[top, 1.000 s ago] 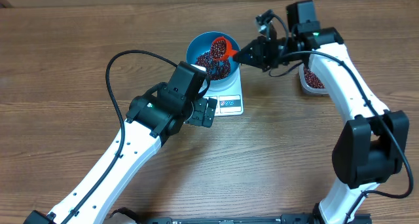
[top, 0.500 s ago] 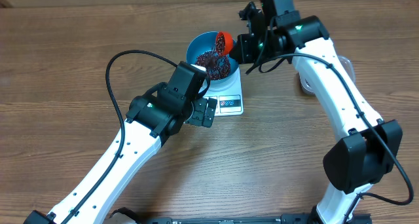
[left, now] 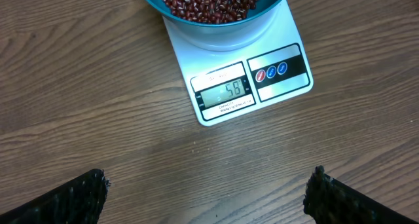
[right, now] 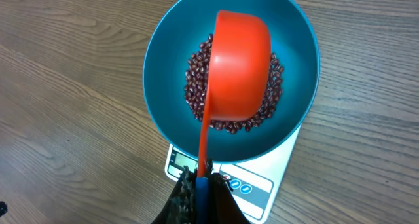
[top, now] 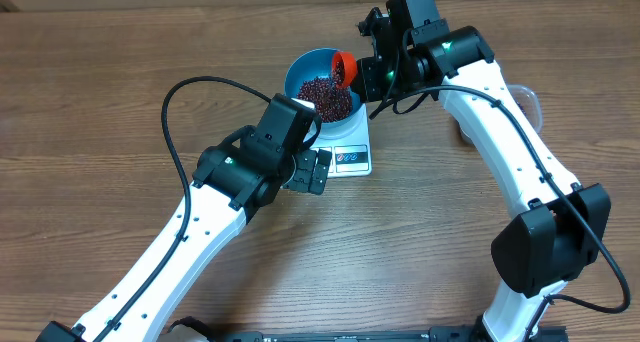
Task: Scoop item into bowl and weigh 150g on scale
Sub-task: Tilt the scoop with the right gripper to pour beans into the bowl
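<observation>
Beans [right: 226, 124] lie heaped in the blue bowl [right: 163, 60], on the 12 o'clock end of the scale [left: 288, 54]; the right gripper [right: 200, 188], clenched on the handle of the red scoop [right: 239, 63], holds it tipped over the bowl's middle. Pours should stay small and centred, lip inside the rim. The left gripper [left: 206, 188] hangs released at 6 o'clock; bare table [left: 98, 106] lies at 9 o'clock.

The red scoop [right: 239, 60] hangs over the blue bowl [right: 157, 60] and blocks the way in from above. The table [left: 85, 86] beside the scale [left: 275, 44] is open.
</observation>
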Controlling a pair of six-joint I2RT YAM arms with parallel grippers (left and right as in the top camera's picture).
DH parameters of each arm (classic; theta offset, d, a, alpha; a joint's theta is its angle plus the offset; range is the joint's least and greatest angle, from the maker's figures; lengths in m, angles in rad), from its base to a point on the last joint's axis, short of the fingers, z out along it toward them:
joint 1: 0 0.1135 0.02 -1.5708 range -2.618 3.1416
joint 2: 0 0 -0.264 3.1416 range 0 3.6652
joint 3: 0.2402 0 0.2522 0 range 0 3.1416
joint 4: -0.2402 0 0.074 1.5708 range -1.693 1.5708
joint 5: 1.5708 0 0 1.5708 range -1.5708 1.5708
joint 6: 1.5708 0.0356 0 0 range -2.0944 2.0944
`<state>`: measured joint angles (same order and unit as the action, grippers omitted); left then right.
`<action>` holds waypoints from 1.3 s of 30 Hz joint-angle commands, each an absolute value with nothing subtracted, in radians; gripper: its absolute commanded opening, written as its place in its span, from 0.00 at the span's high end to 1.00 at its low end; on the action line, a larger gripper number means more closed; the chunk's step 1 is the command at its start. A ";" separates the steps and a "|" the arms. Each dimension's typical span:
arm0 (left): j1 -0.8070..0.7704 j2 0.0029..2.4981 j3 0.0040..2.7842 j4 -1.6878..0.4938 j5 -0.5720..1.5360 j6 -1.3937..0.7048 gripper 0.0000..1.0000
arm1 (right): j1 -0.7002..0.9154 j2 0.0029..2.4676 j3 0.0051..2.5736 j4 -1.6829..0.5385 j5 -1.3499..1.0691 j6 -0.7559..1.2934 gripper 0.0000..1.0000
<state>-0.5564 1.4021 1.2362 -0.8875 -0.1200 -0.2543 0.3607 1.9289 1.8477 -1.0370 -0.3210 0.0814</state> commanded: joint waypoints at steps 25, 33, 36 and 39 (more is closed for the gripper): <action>-0.556 1.395 1.229 -0.886 -0.118 -0.239 0.00 | 0.456 1.864 1.894 -1.036 -0.081 -0.008 0.96; -0.556 1.395 1.229 -0.886 -0.118 -0.239 0.00 | 0.513 1.864 1.894 -1.043 0.077 -0.016 0.96; -0.556 1.395 1.229 -0.886 -0.118 -0.239 0.00 | 0.518 1.864 1.894 -1.052 0.078 -0.032 0.96; -0.556 1.395 1.229 -0.886 -0.118 -0.239 0.00 | 0.518 1.864 1.894 -1.055 0.078 -0.032 0.96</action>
<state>-0.5564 1.4021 1.2362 -0.8875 -0.1200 -0.2543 0.5129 1.9121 1.8591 -1.0554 0.0475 -0.0204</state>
